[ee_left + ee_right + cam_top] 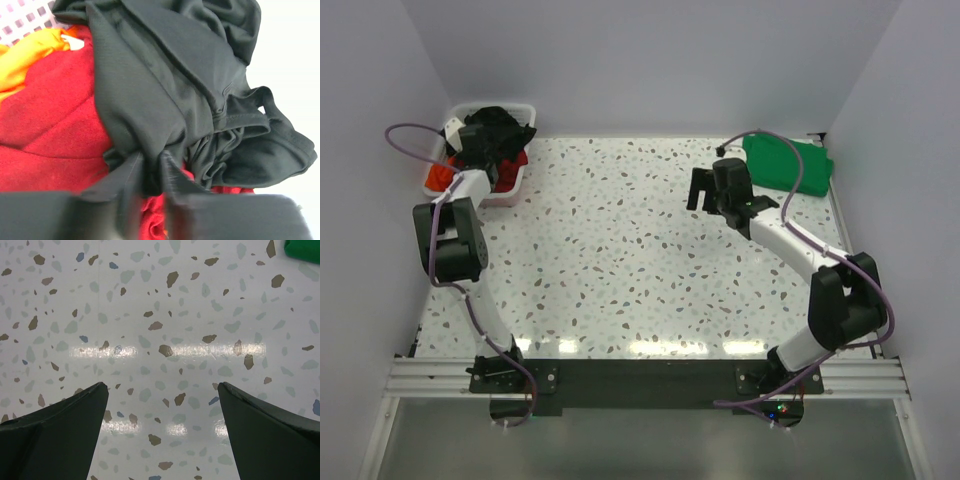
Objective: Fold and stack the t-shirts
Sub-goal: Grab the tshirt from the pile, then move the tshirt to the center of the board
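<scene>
Four shirts total. Far left: white basket (523, 108) holding black t-shirt (498, 130) on top, dark red t-shirt (55, 125) and orange t-shirt (30, 55) under it. Left gripper (152, 172) down in basket, jaws pinched on a black t-shirt fold. Mid-right: right gripper (703, 190) over bare speckled table (620, 250), jaws wide apart, holding nothing. Far right corner: green t-shirt (786, 163) folded flat.
</scene>
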You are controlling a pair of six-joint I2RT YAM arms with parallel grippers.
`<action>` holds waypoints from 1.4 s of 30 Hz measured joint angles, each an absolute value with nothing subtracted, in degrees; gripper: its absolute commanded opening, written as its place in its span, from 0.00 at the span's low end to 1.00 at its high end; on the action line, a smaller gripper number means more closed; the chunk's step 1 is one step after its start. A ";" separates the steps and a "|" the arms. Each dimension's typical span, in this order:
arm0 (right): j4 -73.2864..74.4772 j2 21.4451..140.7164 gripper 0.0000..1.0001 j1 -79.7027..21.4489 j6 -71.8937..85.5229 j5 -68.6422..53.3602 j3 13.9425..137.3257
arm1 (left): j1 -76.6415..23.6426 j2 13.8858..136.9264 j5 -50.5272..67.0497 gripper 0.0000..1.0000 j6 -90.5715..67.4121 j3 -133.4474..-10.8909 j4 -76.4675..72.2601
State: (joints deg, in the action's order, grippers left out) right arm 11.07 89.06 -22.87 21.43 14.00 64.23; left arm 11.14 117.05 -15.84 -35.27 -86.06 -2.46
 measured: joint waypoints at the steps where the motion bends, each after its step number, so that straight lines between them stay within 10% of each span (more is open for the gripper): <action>1: 11.11 89.23 0.96 -22.87 21.43 14.04 64.27 | 11.14 117.23 -15.73 0.00 -35.22 -86.06 -2.50; 27: 11.86 89.36 0.93 -22.87 24.27 14.04 65.21 | 9.21 96.33 -11.92 0.00 -33.58 -81.69 -1.37; 42: 23.55 81.34 0.93 -22.87 26.72 20.51 76.09 | -9.21 84.49 -4.86 0.00 -26.35 -92.31 10.00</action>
State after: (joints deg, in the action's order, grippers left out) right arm 23.55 81.34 -22.87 26.72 20.51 76.09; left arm -9.21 84.49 -4.86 -26.35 -92.31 10.00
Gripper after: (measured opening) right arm 0.930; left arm 0.039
